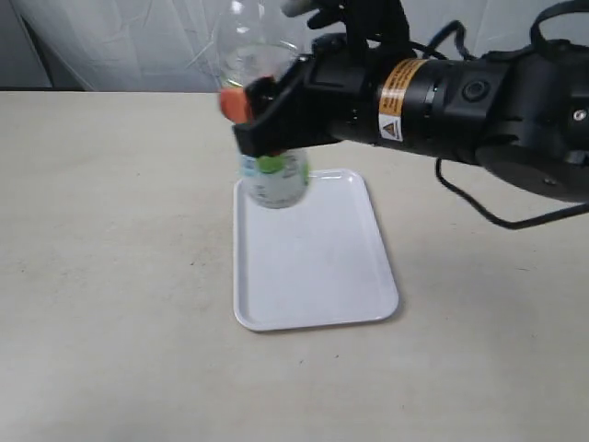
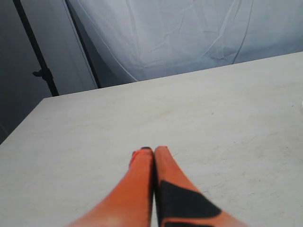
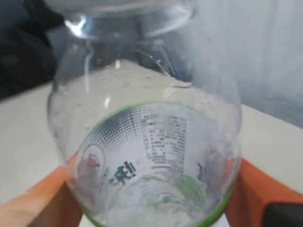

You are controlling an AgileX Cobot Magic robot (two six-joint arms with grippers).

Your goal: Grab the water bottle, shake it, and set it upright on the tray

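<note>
A pale beige table [image 1: 110,276], faintly scuffed and speckled, fills the scene, and a creased white cloth backdrop [image 1: 138,46] hangs along its far edge. The tray [image 1: 322,276] lies flat on the table near the middle, its long side running from far to near. The black right arm [image 1: 442,97] reaches in from the right, and the right gripper [image 1: 267,103] is clamped across the body of the water bottle [image 1: 274,180]. The bottle is held roughly upright, with its base over the tray's far left corner. It is blurred in the exterior view, so I cannot tell whether the base touches the tray or hangs just above it. The right wrist view adds what the exterior view cannot. It shows the clear wall of the bottle close up, the printed white label with its green edge, and orange fingers [image 3: 38,198] pressed against the bottle on either side. The tray is not visible in this view. Only the left wrist view shows the left gripper [image 2: 152,153]. Its orange fingertips are pressed together with nothing between them, some way above a bare stretch of table well away from the bottle. That view also takes in the room to the left of the cloth, where a dark slanted pole [image 2: 38,56] stands before a grey wall.
</note>
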